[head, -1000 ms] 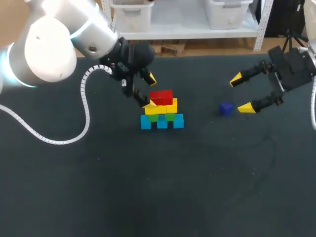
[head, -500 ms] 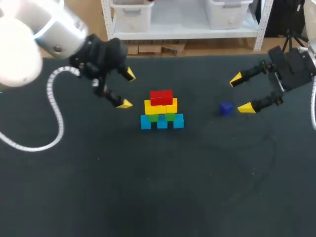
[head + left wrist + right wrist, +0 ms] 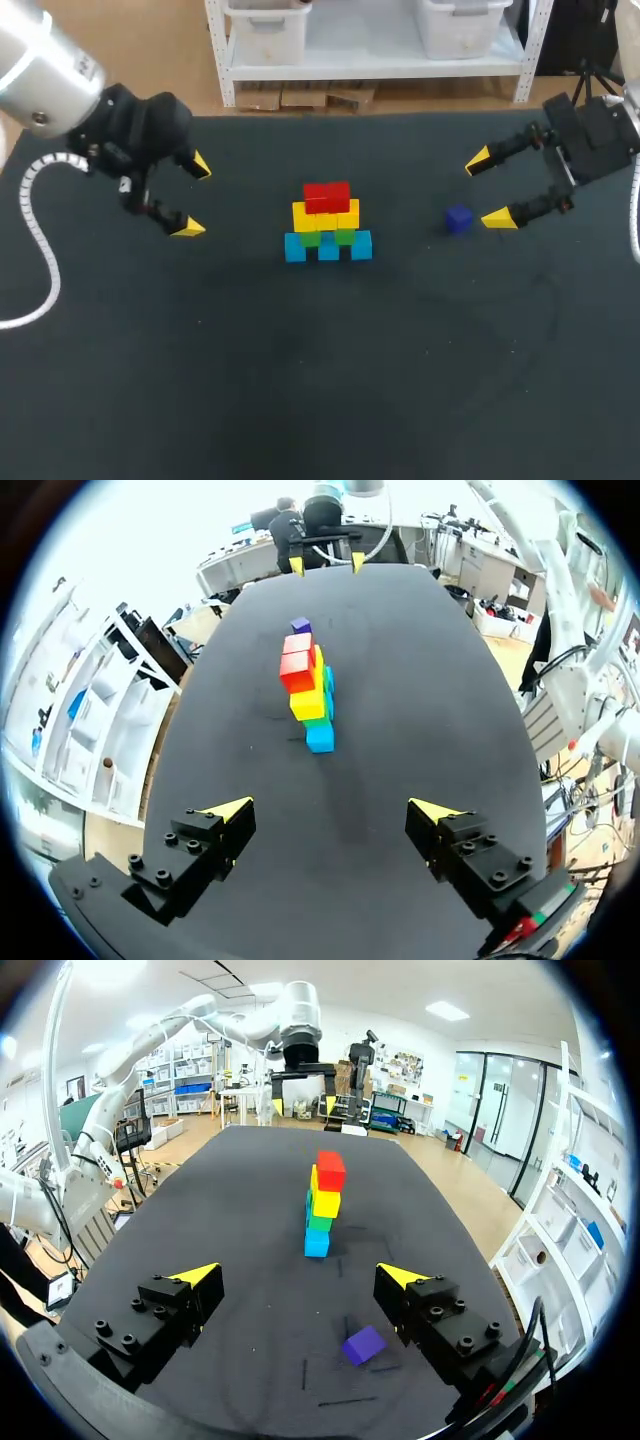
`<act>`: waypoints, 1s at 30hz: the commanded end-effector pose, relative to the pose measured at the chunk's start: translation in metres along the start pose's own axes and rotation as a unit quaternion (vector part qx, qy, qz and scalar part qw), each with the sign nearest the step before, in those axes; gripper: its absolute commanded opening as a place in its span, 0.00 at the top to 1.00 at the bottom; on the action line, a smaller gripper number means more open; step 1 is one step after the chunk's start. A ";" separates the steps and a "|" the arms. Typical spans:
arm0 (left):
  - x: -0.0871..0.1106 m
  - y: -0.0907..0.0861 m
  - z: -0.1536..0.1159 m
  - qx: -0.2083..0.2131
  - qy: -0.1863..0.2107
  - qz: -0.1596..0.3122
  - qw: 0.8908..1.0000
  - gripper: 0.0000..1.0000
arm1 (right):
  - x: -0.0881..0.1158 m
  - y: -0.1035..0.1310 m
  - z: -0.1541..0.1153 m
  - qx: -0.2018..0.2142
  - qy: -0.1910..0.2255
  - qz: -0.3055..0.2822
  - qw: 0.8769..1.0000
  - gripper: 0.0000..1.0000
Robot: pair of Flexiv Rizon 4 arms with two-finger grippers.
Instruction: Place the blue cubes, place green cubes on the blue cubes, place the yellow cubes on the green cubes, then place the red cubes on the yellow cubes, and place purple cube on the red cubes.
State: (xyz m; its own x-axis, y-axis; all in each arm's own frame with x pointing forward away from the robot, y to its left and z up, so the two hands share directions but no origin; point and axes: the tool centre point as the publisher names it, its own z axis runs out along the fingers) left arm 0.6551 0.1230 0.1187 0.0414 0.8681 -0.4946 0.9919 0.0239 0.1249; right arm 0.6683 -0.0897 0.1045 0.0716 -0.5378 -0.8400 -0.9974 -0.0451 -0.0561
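A stack of cubes stands mid-table: blue cubes [image 3: 328, 247] at the base, green cubes [image 3: 326, 237] on them, yellow cubes [image 3: 326, 216] above, red cubes [image 3: 327, 196] on top. The same stack [image 3: 308, 687] lies well ahead of my left gripper [image 3: 330, 808], which is open and empty. In the head view that left gripper [image 3: 194, 196] hangs to the left of the stack. A purple cube [image 3: 458, 219] lies alone on the table to the right, just ahead of my open right gripper [image 3: 488, 188]. In the right wrist view the purple cube [image 3: 363, 1344] sits near the right gripper [image 3: 296, 1277], towards one finger.
The black table [image 3: 320, 380] has wide bare room in front of the stack and at both sides. Its far edge runs behind the stack.
My left gripper has drawn back leftwards from the stack, ending well clear of it. The right arm and the purple cube have not moved.
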 end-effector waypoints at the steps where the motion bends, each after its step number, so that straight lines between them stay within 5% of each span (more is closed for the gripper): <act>1: 0.011 -0.013 -0.006 -0.014 -0.044 -0.002 0.999 0.00 | 0.000 0.000 0.000 0.000 0.000 0.000 1.000 0.00; 4: 0.012 -0.015 -0.007 -0.016 -0.055 -0.002 0.998 0.00 | 0.002 -0.003 0.000 -0.011 0.012 -0.020 1.000 0.00; 9: 0.012 -0.015 -0.007 -0.016 -0.055 -0.002 0.998 0.00 | 0.017 -0.021 0.002 -0.107 0.050 -0.117 0.986 0.00; 13: 0.012 -0.015 -0.007 -0.016 -0.055 -0.002 0.998 0.00 | 0.027 -0.040 0.003 -0.144 0.056 -0.165 0.974 0.00; 23: 0.012 -0.015 -0.007 -0.016 -0.055 -0.002 0.998 0.00 | 0.059 -0.079 0.025 -0.202 0.066 -0.208 0.955 0.00; 30: 0.012 -0.015 -0.007 -0.016 -0.055 -0.002 0.998 0.00 | 0.083 -0.092 0.038 -0.181 0.067 -0.192 0.962 0.00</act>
State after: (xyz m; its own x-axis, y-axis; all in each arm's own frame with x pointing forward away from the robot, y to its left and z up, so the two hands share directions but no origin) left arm 0.6407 0.1347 0.1172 0.0490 0.8114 -0.5824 0.9883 0.0449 0.1458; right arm 0.7466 -0.1019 0.0279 0.4708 -0.5547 -0.6860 -0.8571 -0.4720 -0.2065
